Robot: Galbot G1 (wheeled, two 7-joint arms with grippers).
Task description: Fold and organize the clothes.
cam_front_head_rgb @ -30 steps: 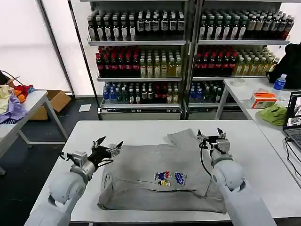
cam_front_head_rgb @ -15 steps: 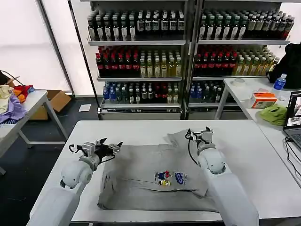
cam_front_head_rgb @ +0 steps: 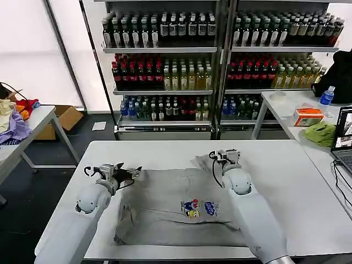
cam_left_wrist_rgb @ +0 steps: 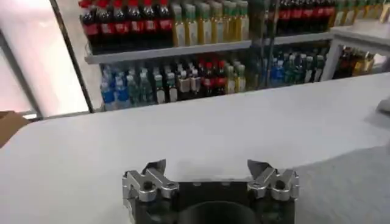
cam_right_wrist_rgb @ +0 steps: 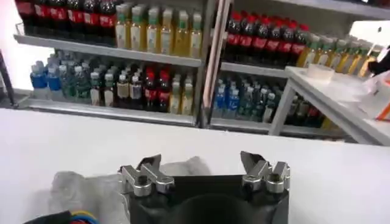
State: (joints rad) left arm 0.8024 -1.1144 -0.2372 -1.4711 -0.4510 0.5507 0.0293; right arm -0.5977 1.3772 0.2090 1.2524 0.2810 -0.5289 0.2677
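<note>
Light grey short-sleeved cotton shirt [cam_front_head_rgb: 181,206] lies flat on the white desk [cam_front_head_rgb: 308,181], between both grippers. Left gripper [cam_front_head_rgb: 133,172] and right gripper [cam_front_head_rgb: 226,154], fingers spread, hover above its far corners, likely positioned for a fold.

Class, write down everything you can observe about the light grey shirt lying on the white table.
The light grey short-sleeved cotton shirt lies spread on the white table, rumpled, with soft creases and a fold line across its lower part. A small red, yellow and blue printed logo faces up near its middle. One sleeve pokes out at the far right corner. The left hand, fingers open, hovers at the shirt's far left corner; the right hand, also open, is over the far right sleeve.
</note>
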